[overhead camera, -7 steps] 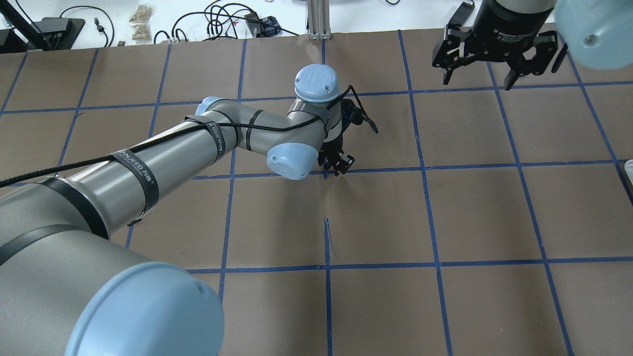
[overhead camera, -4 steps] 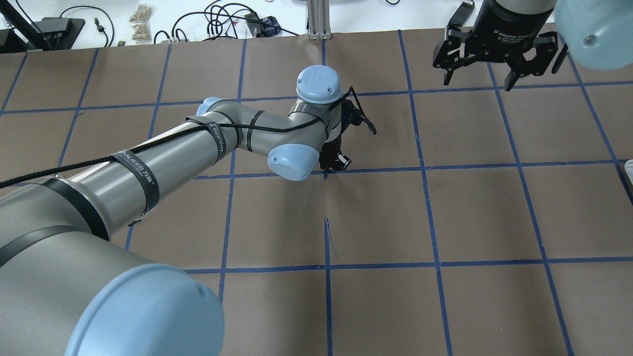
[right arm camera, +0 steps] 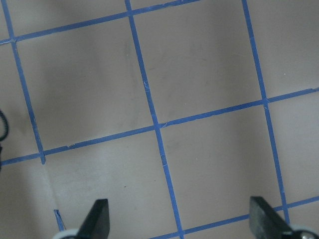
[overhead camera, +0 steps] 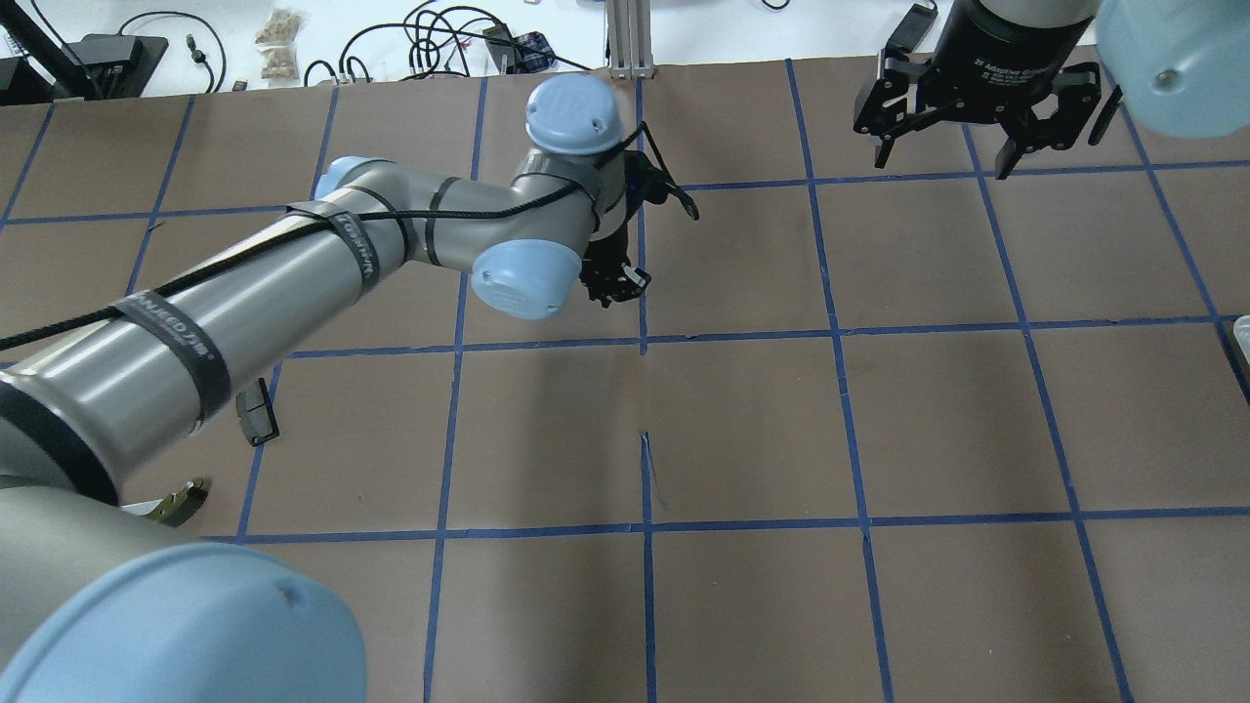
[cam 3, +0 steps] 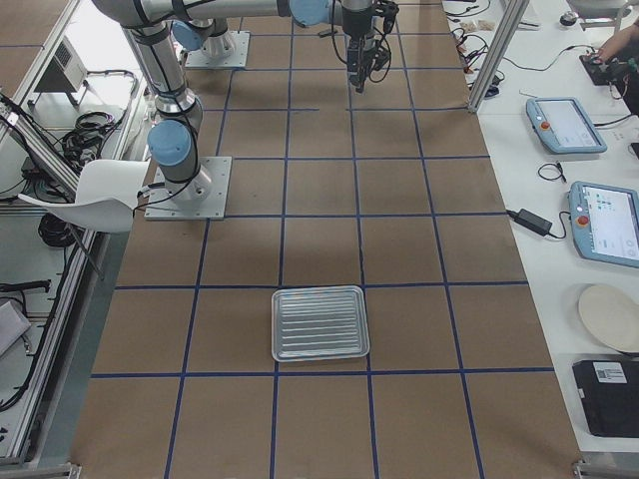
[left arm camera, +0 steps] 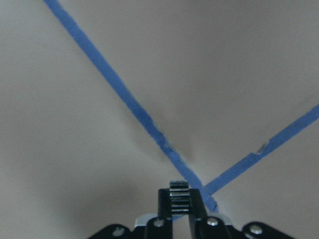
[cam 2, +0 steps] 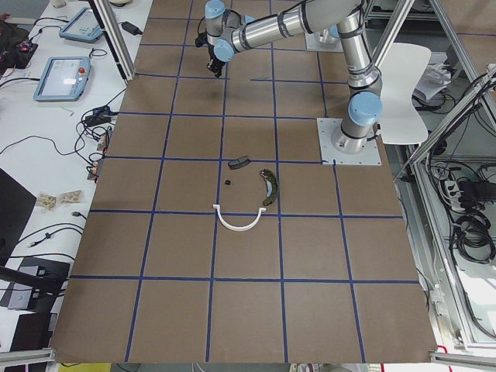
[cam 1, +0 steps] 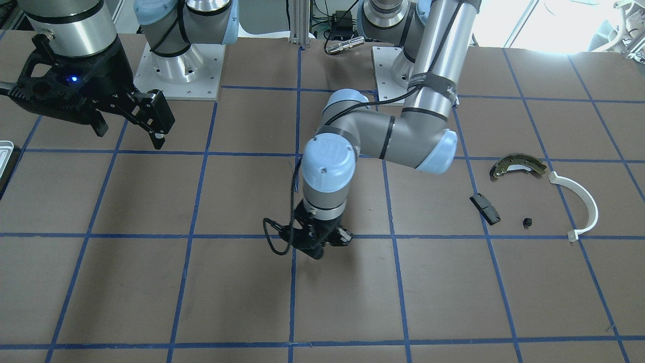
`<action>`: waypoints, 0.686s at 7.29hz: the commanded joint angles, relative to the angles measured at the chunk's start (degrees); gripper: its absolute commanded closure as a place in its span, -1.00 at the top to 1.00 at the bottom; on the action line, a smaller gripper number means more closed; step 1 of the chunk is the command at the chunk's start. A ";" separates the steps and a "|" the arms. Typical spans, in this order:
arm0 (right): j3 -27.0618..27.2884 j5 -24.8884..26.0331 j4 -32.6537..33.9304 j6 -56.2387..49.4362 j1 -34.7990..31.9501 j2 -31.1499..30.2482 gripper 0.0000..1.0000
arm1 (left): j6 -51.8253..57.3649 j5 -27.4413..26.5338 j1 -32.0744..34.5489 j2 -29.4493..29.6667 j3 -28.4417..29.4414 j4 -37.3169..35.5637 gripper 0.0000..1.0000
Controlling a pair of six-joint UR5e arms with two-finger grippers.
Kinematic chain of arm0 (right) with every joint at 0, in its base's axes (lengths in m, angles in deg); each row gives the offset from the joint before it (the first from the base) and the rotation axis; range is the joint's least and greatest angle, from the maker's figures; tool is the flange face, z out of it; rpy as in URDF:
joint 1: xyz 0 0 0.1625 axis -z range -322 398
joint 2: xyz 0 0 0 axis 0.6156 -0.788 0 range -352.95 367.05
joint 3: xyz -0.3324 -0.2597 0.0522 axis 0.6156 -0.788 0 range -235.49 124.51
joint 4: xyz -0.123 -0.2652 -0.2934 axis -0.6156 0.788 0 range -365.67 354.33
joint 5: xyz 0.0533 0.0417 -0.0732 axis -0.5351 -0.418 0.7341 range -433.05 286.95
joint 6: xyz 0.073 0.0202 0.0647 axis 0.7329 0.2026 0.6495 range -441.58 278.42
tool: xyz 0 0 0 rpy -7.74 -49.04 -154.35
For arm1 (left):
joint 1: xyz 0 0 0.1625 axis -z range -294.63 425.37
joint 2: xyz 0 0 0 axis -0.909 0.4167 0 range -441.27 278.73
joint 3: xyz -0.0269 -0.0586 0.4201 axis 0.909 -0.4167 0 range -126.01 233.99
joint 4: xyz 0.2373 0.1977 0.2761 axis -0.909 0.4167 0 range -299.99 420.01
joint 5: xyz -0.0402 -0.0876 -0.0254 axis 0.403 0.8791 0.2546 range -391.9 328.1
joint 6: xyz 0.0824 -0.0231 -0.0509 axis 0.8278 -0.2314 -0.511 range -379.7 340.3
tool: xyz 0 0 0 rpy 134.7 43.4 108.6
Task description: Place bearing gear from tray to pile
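My left gripper (left arm camera: 179, 211) is shut on a small black toothed bearing gear (left arm camera: 179, 193) and holds it just above the brown table, over a crossing of blue tape lines. The gripper also shows in the front view (cam 1: 322, 243) and the overhead view (overhead camera: 615, 284). The pile lies apart from it, on my left side: an olive brake shoe (cam 1: 516, 165), a white plastic arc (cam 1: 584, 201), a black pad (cam 1: 485, 208) and a small black gear (cam 1: 527, 221). The silvery tray (cam 3: 319, 324) stands bare at the table's right end. My right gripper (overhead camera: 944, 161) hangs open and empty.
The table is brown paper with a blue tape grid. Two square metal base plates (cam 1: 176, 65) carry the arms. A cable loop (cam 1: 274, 237) hangs beside the left wrist. The tray's corner shows at the front view's left edge (cam 1: 5, 148).
My left arm has swung leftward and farther from the robot in the overhead view, now shut on the gear, uncovering the black pad and brake shoe. The right gripper has not moved.
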 commanded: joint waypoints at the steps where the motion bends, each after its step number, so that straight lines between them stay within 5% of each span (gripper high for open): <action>1: -0.01 0.25 -0.08 0.00 0.05 -0.01 1.00 | -3.58 -1.03 -11.25 -6.52 -0.48 10.32 -0.84; 3: 0.08 0.08 0.18 0.00 -0.04 -0.02 1.00 | -0.92 -2.70 -21.18 -8.65 -2.31 11.32 -0.88; 5: -0.01 0.17 0.10 0.00 0.05 -0.02 1.00 | 5.07 -2.53 -30.67 -9.70 -8.89 5.04 -0.89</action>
